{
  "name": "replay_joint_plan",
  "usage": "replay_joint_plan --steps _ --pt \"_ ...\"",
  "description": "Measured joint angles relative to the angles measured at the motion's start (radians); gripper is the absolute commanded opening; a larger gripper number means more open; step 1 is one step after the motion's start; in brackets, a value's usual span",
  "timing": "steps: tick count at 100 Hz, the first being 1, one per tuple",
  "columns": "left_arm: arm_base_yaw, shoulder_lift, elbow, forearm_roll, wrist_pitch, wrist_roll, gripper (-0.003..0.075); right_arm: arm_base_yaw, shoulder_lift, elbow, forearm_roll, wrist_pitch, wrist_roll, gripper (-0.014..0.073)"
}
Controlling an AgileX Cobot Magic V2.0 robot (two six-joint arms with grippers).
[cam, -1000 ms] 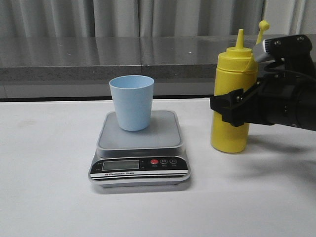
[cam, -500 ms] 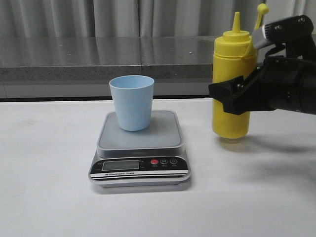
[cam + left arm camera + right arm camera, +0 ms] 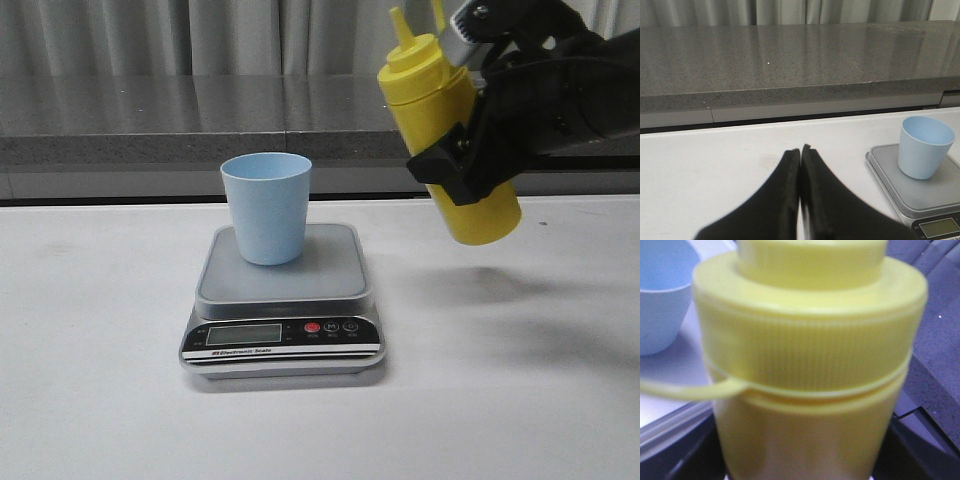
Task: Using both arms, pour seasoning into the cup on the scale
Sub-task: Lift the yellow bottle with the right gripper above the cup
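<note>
A: Where's the seasoning bottle [image 3: 445, 140]?

B: In the air above the right part of the table [image 3: 100, 400], clear of the surface, tilted so its pointed nozzle leans toward the cup [image 3: 267, 206]. It's smooth opaque yellow plastic. The right wrist view shows a ribbed collar under the nozzle and a thin tether ring around the neck.

A: And the right gripper [image 3: 470, 160]?

B: Black and angular, clamped across the bottle's middle. Its far finger is hidden behind the bottle, and the nozzle tip and cap run close to the top edge of the front view.

A: The cup?

B: Plain light blue, tapered, no handle. It stands upright on the scale [image 3: 284, 300], toward the platform's back left. The platform is flat matte grey with rounded corners, above a glossy black panel with an LCD and a red button. The digits are too small to read.

A: Left gripper [image 3: 800, 155]?

B: Only in its own wrist view: two smooth black fingers pressed together with nothing between them, above the bare white table near its left side. The scale is cut off at that picture's edge.

A: Behind the table?

B: A speckled grey stone-like ledge [image 3: 200, 125], then pleated curtains [image 3: 150, 40].
</note>
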Motion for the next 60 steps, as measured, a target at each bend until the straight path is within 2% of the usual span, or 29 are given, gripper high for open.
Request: replay_joint_plan --steps 24,60 --pt "0.000 0.000 0.000 0.000 0.000 0.000 -0.0020 0.100 0.000 -0.142 -0.142 0.296 0.000 0.0265" --pt "0.000 0.000 0.000 0.000 0.000 0.000 -0.0020 0.196 0.045 -0.284 -0.332 0.556 -0.002 0.0265"
